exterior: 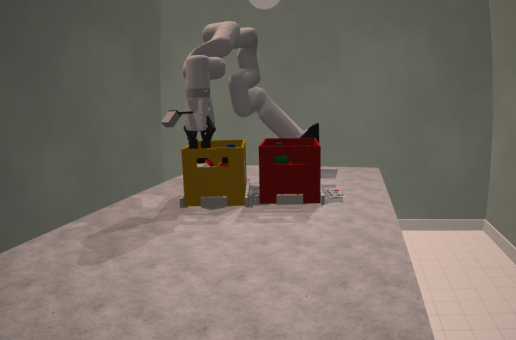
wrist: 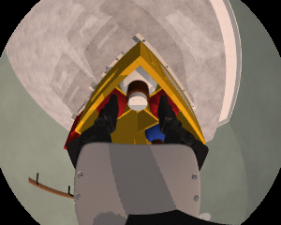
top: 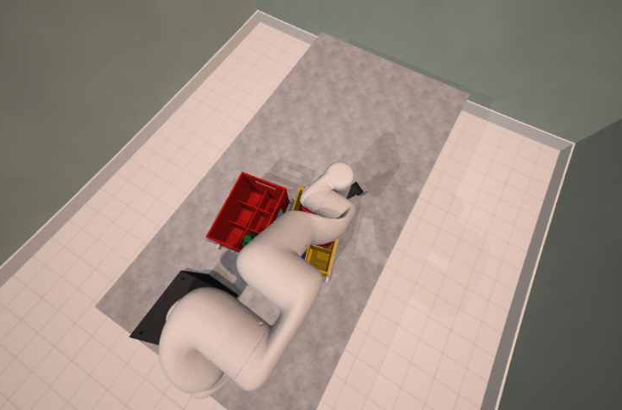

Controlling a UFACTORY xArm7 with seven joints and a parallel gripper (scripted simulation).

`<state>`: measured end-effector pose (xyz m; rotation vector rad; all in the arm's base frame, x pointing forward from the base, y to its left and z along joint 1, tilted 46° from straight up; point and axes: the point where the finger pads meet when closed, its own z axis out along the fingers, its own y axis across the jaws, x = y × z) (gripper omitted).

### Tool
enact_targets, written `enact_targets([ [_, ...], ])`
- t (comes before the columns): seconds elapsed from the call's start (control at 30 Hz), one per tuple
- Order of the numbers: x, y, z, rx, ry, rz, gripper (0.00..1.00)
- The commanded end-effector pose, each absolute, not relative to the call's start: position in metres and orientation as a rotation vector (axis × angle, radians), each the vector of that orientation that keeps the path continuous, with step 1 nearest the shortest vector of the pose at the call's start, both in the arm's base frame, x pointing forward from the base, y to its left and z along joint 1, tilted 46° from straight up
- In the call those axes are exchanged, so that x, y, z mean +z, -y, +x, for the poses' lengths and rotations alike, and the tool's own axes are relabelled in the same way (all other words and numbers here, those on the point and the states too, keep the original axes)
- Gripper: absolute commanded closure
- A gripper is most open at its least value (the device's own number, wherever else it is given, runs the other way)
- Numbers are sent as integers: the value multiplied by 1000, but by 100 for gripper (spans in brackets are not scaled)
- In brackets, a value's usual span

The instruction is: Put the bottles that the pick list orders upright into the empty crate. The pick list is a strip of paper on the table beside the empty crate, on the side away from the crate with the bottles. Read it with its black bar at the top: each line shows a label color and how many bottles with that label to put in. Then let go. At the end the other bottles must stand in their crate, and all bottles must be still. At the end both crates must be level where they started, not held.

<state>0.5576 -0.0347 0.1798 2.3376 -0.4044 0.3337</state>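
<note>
The yellow crate point(exterior: 213, 172) holds the bottles; red and white labels show through its handle slot point(exterior: 208, 162), and a blue cap point(exterior: 230, 145) stands at its rim. My gripper point(exterior: 199, 142) is open, pointing straight down, with its fingertips at rim level over the inside of the crate. In the wrist view my fingers straddle the space above a bottle point(wrist: 139, 93) with a pale top, not touching it. A blue-capped bottle point(wrist: 155, 133) sits beside my right finger. The red crate point(exterior: 289, 170) holds a green-labelled bottle point(exterior: 281, 159). The pick list point(exterior: 334, 193) lies to its right.
The two crates stand side by side on grey feet with a narrow gap between them. My arm covers most of the yellow crate point(top: 319, 256) in the overhead view. The black arm base point(top: 176, 304) sits behind the red crate point(top: 248, 210).
</note>
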Motion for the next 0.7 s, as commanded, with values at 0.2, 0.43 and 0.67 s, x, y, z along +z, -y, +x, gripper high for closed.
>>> enact_targets([
  [0.2,171,43,561,338,402,2339,35],
  [0.43,167,47,561,338,402,2339,35],
  [0.67,167,47,561,338,402,2339,35],
])
